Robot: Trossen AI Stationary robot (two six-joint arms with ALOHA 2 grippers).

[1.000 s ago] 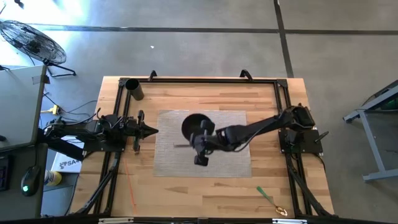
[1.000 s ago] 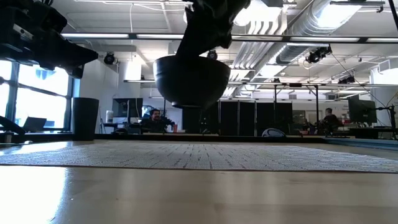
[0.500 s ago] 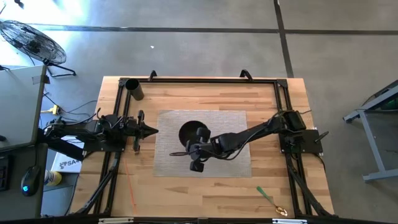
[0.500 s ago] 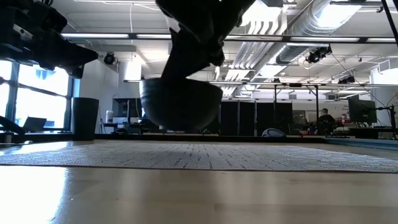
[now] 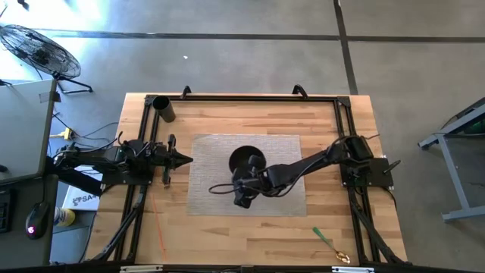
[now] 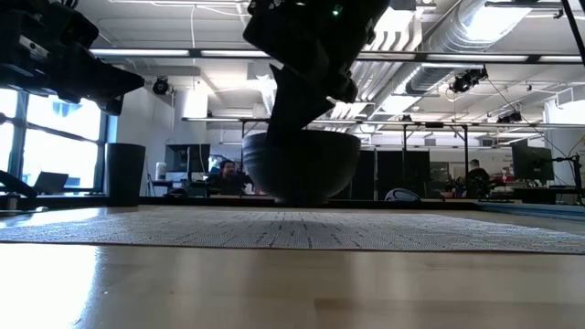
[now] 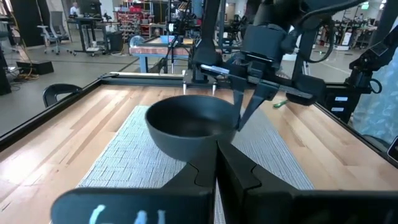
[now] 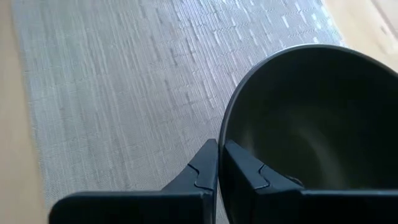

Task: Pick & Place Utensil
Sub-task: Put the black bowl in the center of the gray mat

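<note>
The wooden table point(image 5: 250, 227) is covered at its centre by a grey woven mat point(image 5: 208, 163). A black bowl point(image 5: 247, 160) is set on the mat, near its centre; in the low view point(image 6: 302, 169) contact between the bowl's base and the mat cannot be confirmed. The bowl's near rim is pinched between the fingers of the right gripper point(image 8: 219, 163), and part of the bowl is hidden by that arm from above. The left gripper point(image 5: 184, 159) is held at the mat's left edge, fingers pressed together point(image 7: 217, 163). A dark cylindrical cup point(image 5: 163, 107) stands at the far left corner. A green-handled utensil point(image 5: 326, 237) lies near the near right edge, well apart from both grippers; its head is hard to make out.
</note>
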